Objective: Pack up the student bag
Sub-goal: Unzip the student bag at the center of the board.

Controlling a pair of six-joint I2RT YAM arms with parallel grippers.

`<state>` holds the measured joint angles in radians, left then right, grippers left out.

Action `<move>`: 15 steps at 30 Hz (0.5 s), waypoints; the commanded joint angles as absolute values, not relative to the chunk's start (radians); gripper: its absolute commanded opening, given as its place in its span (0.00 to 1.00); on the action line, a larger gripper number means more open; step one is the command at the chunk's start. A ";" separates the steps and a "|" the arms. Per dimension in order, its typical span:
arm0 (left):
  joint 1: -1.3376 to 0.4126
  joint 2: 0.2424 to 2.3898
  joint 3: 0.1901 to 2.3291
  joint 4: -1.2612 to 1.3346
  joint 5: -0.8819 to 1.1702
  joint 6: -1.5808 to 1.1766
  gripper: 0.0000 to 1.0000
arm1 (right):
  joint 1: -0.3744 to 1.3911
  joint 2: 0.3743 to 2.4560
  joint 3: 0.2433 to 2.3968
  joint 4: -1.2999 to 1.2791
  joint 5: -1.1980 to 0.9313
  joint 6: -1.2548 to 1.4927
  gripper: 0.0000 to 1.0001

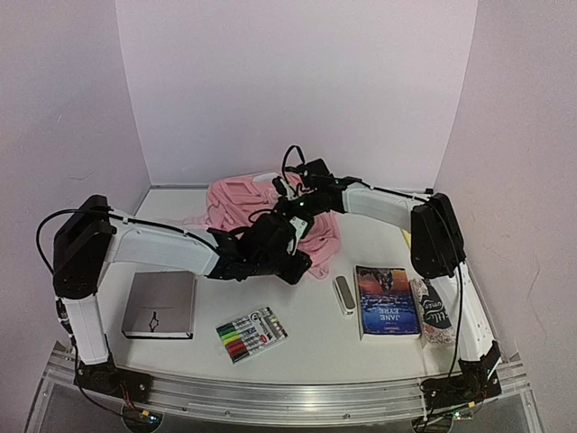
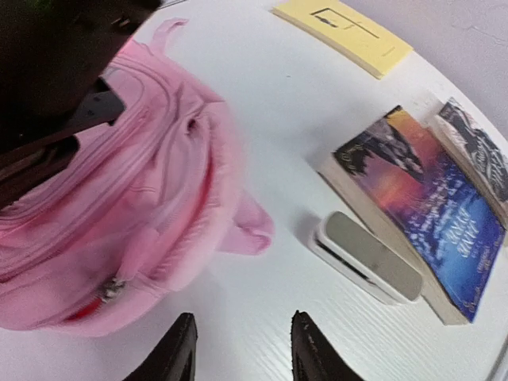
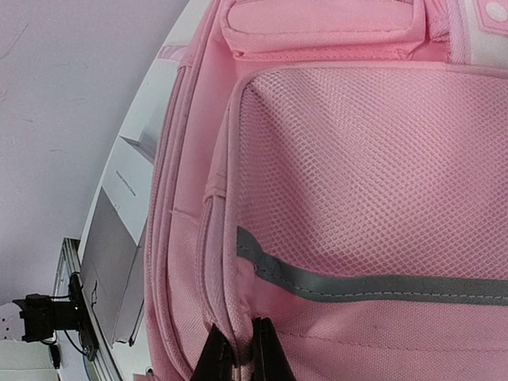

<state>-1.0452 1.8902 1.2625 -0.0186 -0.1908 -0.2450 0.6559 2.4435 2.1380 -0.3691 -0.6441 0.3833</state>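
The left claw (image 2: 242, 357) is spread open, with nothing between its fingers (image 2: 184, 353), just bare white table (image 2: 262, 103) under it. The student bag (image 2: 135, 206), a soft pink backpack, is slumped just beside that claw, up and to the left in its own camera. It's not touching the fingers as far as I can see. There's a metal zip pull (image 2: 111, 287) on the bag's edge nearest the claw.

On the claw's other side, ahead and to the right, a white-and-grey stapler (image 2: 369, 258) lies flat. Just past it is a Jane Eyre book (image 2: 432, 210), with a second book (image 2: 476, 155) right beside its far edge. Further ahead of the claw sits a yellow pad (image 2: 345, 32).

The right claw (image 3: 238, 357) is pressed together and pinching a seam of the bag, with the pink piping running straight down between its two fingers. Above the claw in that camera it's all bag: a mesh pocket (image 3: 357, 159) with a grey strip (image 3: 357, 284) across it.

From above, both claws are at the bag, the right one on top of it and the left one at its front edge. A marker pack (image 1: 251, 334) lies behind the left claw toward the arm bases. A grey notebook (image 1: 160, 305) is well apart from it, by the left arm's base.
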 commanded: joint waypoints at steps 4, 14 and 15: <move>-1.090 1.657 1.222 -0.008 -0.180 -0.252 0.62 | 0.618 2.433 2.143 -0.279 -0.616 0.365 0.16; -0.819 1.522 1.160 -0.199 -0.168 -0.340 0.67 | 0.576 2.192 1.970 -0.306 -0.565 0.209 0.83; -0.800 1.541 1.187 -0.242 -0.181 -0.341 0.67 | 0.576 2.153 1.922 -0.317 -0.551 0.180 0.83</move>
<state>-0.8646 1.5137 1.1389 -0.0773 -0.1557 -0.3224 0.5909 2.3665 2.0200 -0.3243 -0.6065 0.2910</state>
